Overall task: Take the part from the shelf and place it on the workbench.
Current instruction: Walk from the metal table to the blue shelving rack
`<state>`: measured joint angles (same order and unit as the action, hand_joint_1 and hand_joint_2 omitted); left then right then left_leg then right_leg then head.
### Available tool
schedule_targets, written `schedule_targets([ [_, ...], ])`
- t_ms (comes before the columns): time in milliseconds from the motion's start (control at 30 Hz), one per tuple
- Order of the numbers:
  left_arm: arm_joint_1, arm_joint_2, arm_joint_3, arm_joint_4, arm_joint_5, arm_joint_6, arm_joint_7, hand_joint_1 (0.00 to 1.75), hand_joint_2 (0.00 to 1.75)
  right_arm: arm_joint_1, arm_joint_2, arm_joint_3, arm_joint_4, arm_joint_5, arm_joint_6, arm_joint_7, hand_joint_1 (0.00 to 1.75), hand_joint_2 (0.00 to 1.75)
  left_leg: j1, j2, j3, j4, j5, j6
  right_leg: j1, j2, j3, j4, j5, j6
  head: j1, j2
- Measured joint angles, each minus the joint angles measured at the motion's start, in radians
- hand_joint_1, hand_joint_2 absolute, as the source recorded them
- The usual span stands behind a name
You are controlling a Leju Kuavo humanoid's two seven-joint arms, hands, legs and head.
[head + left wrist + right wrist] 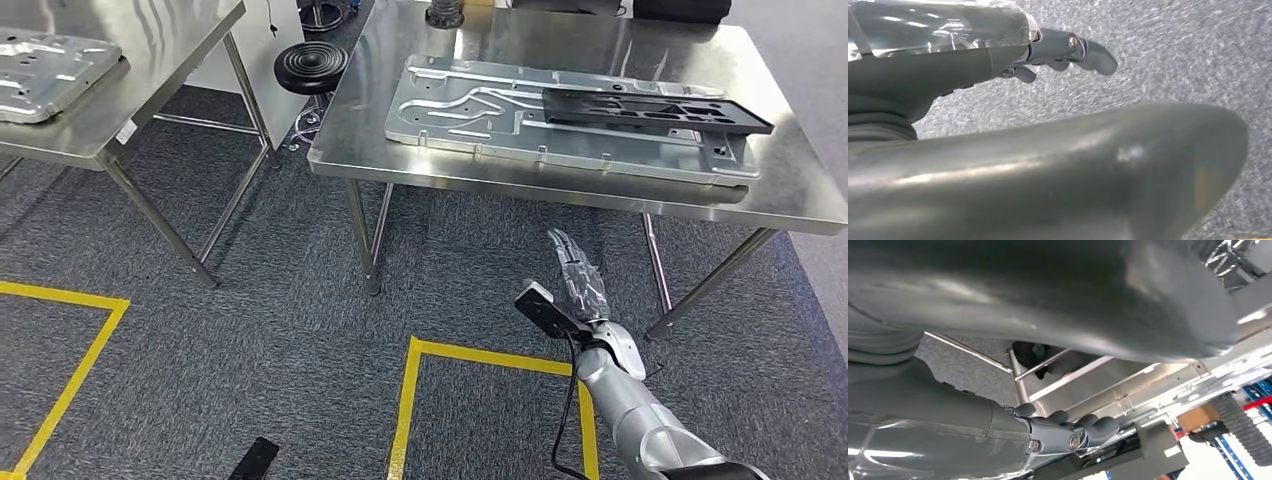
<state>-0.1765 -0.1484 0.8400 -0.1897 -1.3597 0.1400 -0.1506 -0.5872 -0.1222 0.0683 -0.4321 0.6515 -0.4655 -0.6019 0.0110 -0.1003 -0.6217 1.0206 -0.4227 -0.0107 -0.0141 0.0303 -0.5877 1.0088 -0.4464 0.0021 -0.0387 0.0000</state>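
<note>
Placement appeared, as a judgement, to have been made already: a black part (655, 108) was seen lying flat on a large silver panel (560, 125), which in turn rested on the steel surface (790, 190) taken to be the workbench. All places below are given relative to that surface. The part was laid toward the far right of the surface, its long axis running along the surface's length, roughly parallel to the near edge, and it sat on the panel with its right end sticking out past the panel's right edge.

The right hand (577, 270) was seen below and in front of the near edge, out over the carpet (300, 330), with its fingers extended and apart and nothing held in them; in the right wrist view the right hand (1068, 432) was shown with fingers loosely curved and empty, the underside of the surface beyond them. The part therefore lay up and beyond the right hand, slightly to its right, across the near edge. The left hand (1048, 50) was seen hanging over carpet, fingers lightly bent and empty; how far it stood from the surface could not be told. The right hand was judged the nearer to the part.

To the left of the surface a black stool (311, 66) was standing, and beyond it a second steel table (150, 90) carrying another silver panel (45, 72). Yellow floor tape (480, 355) was marked on the carpet in front.
</note>
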Motion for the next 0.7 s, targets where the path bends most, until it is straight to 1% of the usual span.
schedule_targets([
  [33,0.000,0.000,0.000,0.000,0.001,0.001,0.000,0.00,0.00,-0.002,0.002,0.000,0.000,0.003,0.000,0.001,0.00,0.00,-0.001,0.017,-0.010,0.022,-0.016,-0.004,-0.002,-0.010,0.004,-0.008,0.004,-0.007,0.000,0.000],
  [67,-0.001,0.001,0.000,0.000,0.003,0.001,-0.001,0.00,0.00,-0.003,0.003,0.000,0.000,0.005,0.000,0.002,0.00,0.00,-0.002,0.041,-0.029,0.066,-0.042,-0.007,-0.004,-0.021,0.007,-0.013,0.006,-0.012,-0.001,0.000],
  [100,-0.003,0.001,0.000,0.000,0.004,0.002,-0.002,0.00,0.00,-0.003,0.003,0.000,0.000,0.007,0.000,0.002,0.00,0.00,-0.002,0.065,-0.057,0.128,-0.075,-0.010,-0.001,-0.032,0.009,-0.015,0.006,-0.015,-0.001,0.000],
  [133,-0.004,0.001,0.000,0.000,0.004,0.002,-0.002,0.00,0.00,-0.003,0.003,0.000,0.000,0.008,0.000,0.003,0.00,0.00,0.000,0.079,-0.087,0.195,-0.104,-0.013,0.001,-0.043,0.009,-0.015,0.005,-0.017,-0.002,0.000],
  [167,-0.003,0.000,0.000,0.000,0.005,0.001,-0.002,0.00,0.00,-0.002,0.003,0.000,0.001,0.008,0.000,0.004,0.00,0.00,0.001,0.087,-0.110,0.245,-0.121,-0.015,0.003,-0.055,0.009,-0.014,0.005,-0.018,-0.002,0.000],
  [200,-0.002,0.000,0.000,0.000,0.006,0.000,-0.002,0.00,0.00,-0.001,0.003,0.000,0.001,0.007,-0.001,0.006,0.00,0.00,0.002,0.091,-0.116,0.263,-0.121,-0.017,0.004,-0.063,0.009,-0.013,0.005,-0.018,-0.002,0.000],
  [233,-0.001,0.001,0.000,0.000,0.006,-0.002,-0.002,0.00,0.00,-0.001,0.003,0.000,0.001,0.004,-0.001,0.007,0.00,0.00,0.002,0.094,-0.101,0.240,-0.102,-0.017,0.005,-0.070,0.008,-0.011,0.004,-0.017,-0.001,0.000],
  [267,0.000,0.001,0.000,0.000,0.007,-0.004,-0.001,0.00,0.00,-0.001,0.003,-0.001,0.001,0.000,-0.001,0.009,0.00,0.00,0.002,0.096,-0.069,0.183,-0.072,-0.016,0.005,-0.077,0.008,-0.009,0.004,-0.015,-0.001,0.000],
  [300,-0.001,0.001,0.000,0.000,0.008,-0.006,0.001,0.00,0.00,-0.001,0.004,-0.002,0.001,-0.004,0.001,0.012,0.00,0.00,0.001,0.101,-0.030,0.112,-0.046,-0.012,0.005,-0.081,0.008,-0.005,0.002,-0.012,-0.001,0.000],
  [333,-0.002,0.001,0.000,0.000,0.010,-0.009,0.003,0.00,0.00,-0.001,0.004,-0.004,0.002,-0.007,0.004,0.016,0.00,0.00,-0.001,0.105,0.003,0.051,-0.026,-0.007,0.007,-0.086,0.005,0.000,0.000,-0.008,-0.001,0.000],
  [367,-0.002,0.002,0.000,0.000,0.011,-0.011,0.005,0.00,0.00,-0.002,0.004,-0.006,0.002,-0.009,0.011,0.024,0.00,0.00,-0.002,0.109,0.022,0.014,-0.016,-0.002,0.009,-0.089,0.002,0.004,0.000,-0.003,-0.001,0.000],
  [400,-0.002,0.002,0.000,0.000,0.013,-0.013,0.008,0.00,0.00,-0.002,0.004,-0.009,0.004,-0.010,0.021,0.036,0.00,0.00,-0.005,0.110,0.027,0.000,-0.015,0.003,0.011,-0.091,-0.001,0.007,0.001,0.002,-0.001,0.000],
  [467,0.001,0.002,0.001,0.000,0.016,-0.016,0.010,0.00,0.00,-0.001,0.004,-0.013,0.009,-0.008,0.043,0.061,0.00,0.00,-0.005,0.107,0.023,-0.002,-0.007,0.014,0.012,-0.093,-0.006,0.009,0.004,0.012,-0.001,0.000],
  [500,0.002,0.002,0.001,0.000,0.017,-0.017,0.011,0.00,0.00,0.000,0.004,-0.014,0.012,-0.008,0.052,0.073,0.00,0.00,-0.004,0.106,0.021,-0.005,-0.001,0.020,0.010,-0.088,-0.008,0.014,-0.003,0.017,-0.001,0.000],
  [533,0.001,0.002,0.002,0.000,0.017,-0.017,0.011,0.00,0.00,0.002,0.004,-0.015,0.017,-0.007,0.060,0.086,0.00,0.00,-0.003,0.106,0.018,-0.009,0.005,0.027,0.008,-0.077,-0.015,0.032,-0.023,0.022,-0.001,0.000],
  [567,-0.001,0.002,0.002,0.000,0.018,-0.017,0.011,0.00,0.00,0.006,0.004,-0.017,0.024,-0.007,0.068,0.102,0.00,0.00,-0.001,0.106,0.014,-0.012,0.011,0.034,0.006,-0.064,-0.028,0.071,-0.058,0.027,-0.001,0.000],
  [600,-0.002,0.002,0.002,0.000,0.018,-0.017,0.011,0.00,0.00,0.012,0.004,-0.021,0.032,-0.008,0.074,0.119,0.00,0.00,-0.001,0.104,0.008,-0.013,0.017,0.037,0.004,-0.051,-0.047,0.128,-0.102,0.031,-0.001,0.000],
  [633,-0.002,0.002,0.002,0.000,0.019,-0.018,0.011,0.00,0.00,0.022,0.005,-0.025,0.042,-0.010,0.082,0.138,0.00,0.00,-0.001,0.101,0.000,-0.013,0.022,0.040,0.003,-0.043,-0.068,0.195,-0.144,0.034,-0.001,0.000],
  [667,-0.002,0.002,0.003,0.000,0.019,-0.018,0.011,0.00,0.00,0.035,0.005,-0.029,0.052,-0.012,0.091,0.157,0.00,0.00,-0.002,0.098,-0.008,-0.013,0.028,0.040,0.002,-0.040,-0.083,0.250,-0.172,0.036,-0.001,0.000],
  [700,-0.001,0.002,0.003,0.000,0.020,-0.018,0.011,0.00,0.00,0.051,0.006,-0.033,0.063,-0.015,0.103,0.180,0.00,0.00,-0.002,0.093,-0.016,-0.012,0.034,0.040,0.002,-0.039,-0.084,0.276,-0.181,0.036,-0.001,0.000],
])
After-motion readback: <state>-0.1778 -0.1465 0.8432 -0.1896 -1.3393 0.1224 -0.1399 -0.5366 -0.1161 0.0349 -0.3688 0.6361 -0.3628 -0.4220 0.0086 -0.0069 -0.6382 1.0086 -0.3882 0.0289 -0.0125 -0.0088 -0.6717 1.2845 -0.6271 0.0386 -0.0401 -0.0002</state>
